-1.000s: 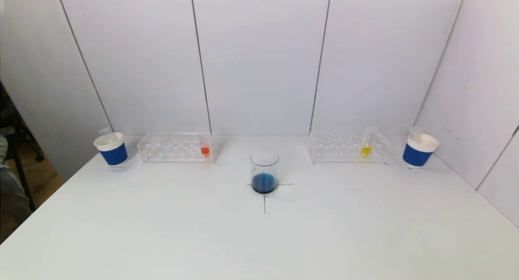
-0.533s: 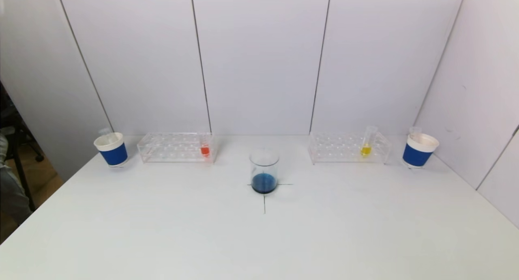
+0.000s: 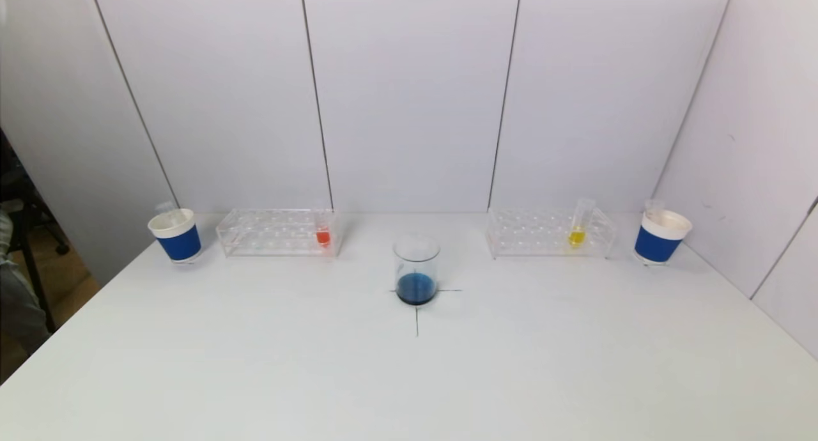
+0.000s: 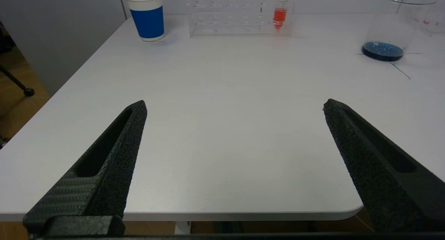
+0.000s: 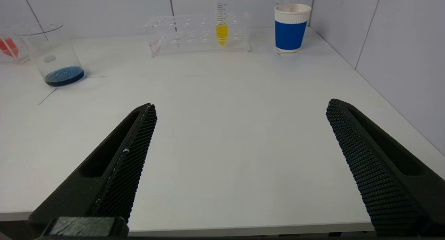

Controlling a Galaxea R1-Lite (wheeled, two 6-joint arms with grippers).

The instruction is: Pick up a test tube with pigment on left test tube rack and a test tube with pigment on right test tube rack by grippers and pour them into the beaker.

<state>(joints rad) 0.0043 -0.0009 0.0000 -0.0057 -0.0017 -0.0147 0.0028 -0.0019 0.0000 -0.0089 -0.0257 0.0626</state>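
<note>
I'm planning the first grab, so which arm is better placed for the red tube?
Left. The red tube stands in the left rack, left of the beaker, and the open left gripper faces it; the right gripper faces the yellow tube.

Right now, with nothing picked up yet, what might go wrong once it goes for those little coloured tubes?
1. The yellow tube stands in the right rack; a slightly off approach might knock it instead of gripping it.
2. The red tube sits at the end of the light, clear left rack, which a pull might drag or tip.
3. The beaker already holds blue liquid, so a fast pour could splash.

Both end effectors, left and right, are open, far back at the table's near edge.
</note>
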